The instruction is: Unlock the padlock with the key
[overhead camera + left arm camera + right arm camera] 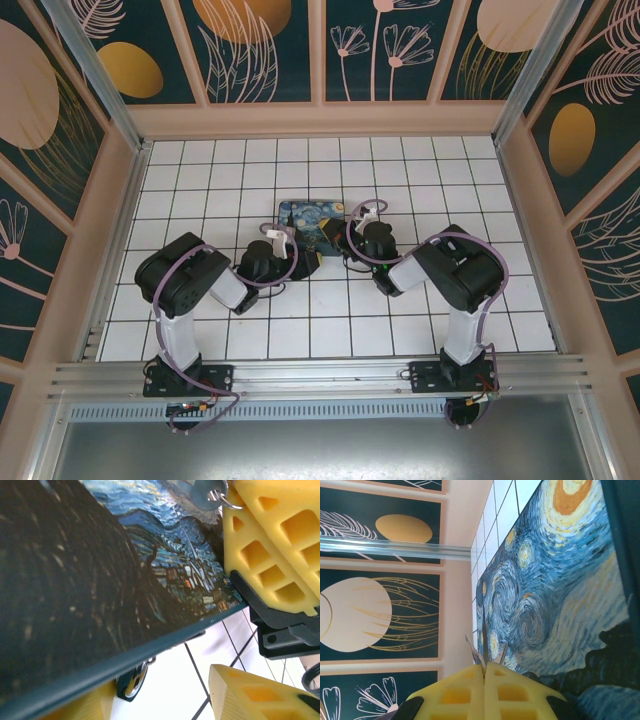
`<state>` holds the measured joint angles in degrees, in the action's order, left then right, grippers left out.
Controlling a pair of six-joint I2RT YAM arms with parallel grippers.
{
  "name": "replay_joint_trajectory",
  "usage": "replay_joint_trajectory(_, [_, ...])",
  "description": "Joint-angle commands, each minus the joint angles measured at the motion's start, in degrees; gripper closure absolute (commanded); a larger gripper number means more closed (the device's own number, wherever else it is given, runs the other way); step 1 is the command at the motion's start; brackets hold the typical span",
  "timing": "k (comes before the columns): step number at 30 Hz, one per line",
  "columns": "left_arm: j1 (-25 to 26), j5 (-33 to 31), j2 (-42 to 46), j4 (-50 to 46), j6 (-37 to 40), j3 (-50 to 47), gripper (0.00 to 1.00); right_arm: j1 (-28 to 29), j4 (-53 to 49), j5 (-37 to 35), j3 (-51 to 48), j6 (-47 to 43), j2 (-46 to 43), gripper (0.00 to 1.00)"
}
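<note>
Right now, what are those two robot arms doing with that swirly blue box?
The right gripper is shut on the key and holds it over the Starry Night box. The left gripper is open, straddling the box's edge, where a small shiny thing, probably the padlock, peeks out underneath. The key isn't in the lock yet.

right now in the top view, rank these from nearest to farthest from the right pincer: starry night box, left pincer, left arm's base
Measured from the right pincer:
1. the Starry Night box, right beside it, on its left.
2. the left pincer, at the box's other side.
3. the left arm's base, far off at the near left edge.
</note>
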<state>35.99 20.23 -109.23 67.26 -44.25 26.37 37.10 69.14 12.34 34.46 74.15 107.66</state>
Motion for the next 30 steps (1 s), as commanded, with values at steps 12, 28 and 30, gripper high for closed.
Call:
replay_joint_trajectory(12, [0.8, -7.4, -0.6, -12.0, 4.0, 3.7, 0.57, 0.0, 1.0, 1.0, 0.8, 0.9, 1.3, 1.0])
replay_joint_trajectory(28, [0.8, -3.5, -0.5, -15.1, 4.3, 7.2, 0.95, -0.2, 0.8, 2.1, 1.6, 0.7, 0.2, 1.0])
replay_joint_trajectory(30, [0.9, -2.0, 0.2, -15.7, 3.9, 7.4, 1.0, -0.6, -0.9, 2.1, 1.8, -0.5, -2.0, 1.0])
